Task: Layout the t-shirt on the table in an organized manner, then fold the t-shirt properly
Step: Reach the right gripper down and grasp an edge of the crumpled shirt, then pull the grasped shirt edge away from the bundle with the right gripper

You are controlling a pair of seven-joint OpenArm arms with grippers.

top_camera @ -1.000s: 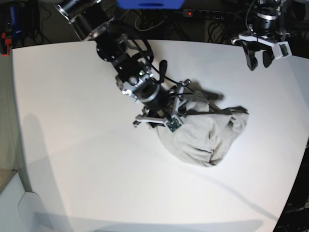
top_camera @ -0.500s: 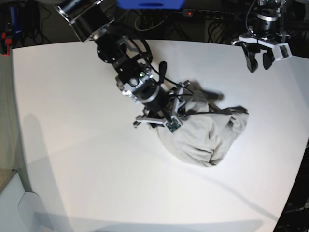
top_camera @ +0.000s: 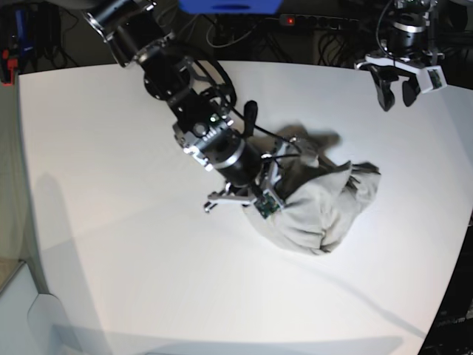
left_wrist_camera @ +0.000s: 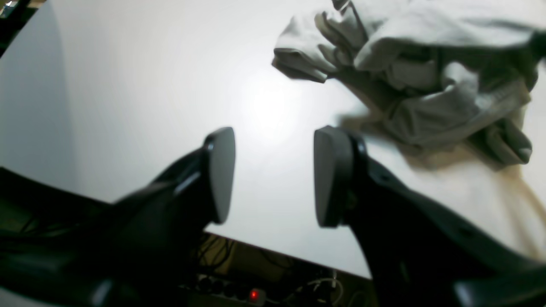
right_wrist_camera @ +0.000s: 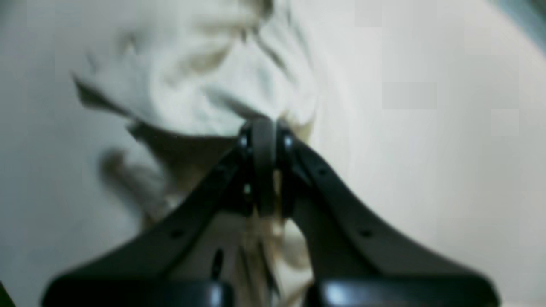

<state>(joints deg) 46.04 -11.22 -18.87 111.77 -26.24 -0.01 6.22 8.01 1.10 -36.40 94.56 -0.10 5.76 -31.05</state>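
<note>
Centrally bunched t-shirt (top_camera: 318, 211), bare table (top_camera: 111, 185) leftward

No legible text, label, brand, number or sign was visible in any view.

We see a power strip (top_camera: 290, 20) with a red lit switch on the dark floor behind the worktop, left of the left jaws in the base view. In the left wrist view the same strip (left_wrist_camera: 251, 294) sits below the left jaws, its red lamp glowing. A tangle of dark cables (top_camera: 222, 33) runs beside it, well behind the right jaws. A blue block (top_camera: 229, 6) hangs at the top edge above those cables. Far left of the right jaws we make out a small red-orange item (top_camera: 9, 65), too small to identify.
</note>
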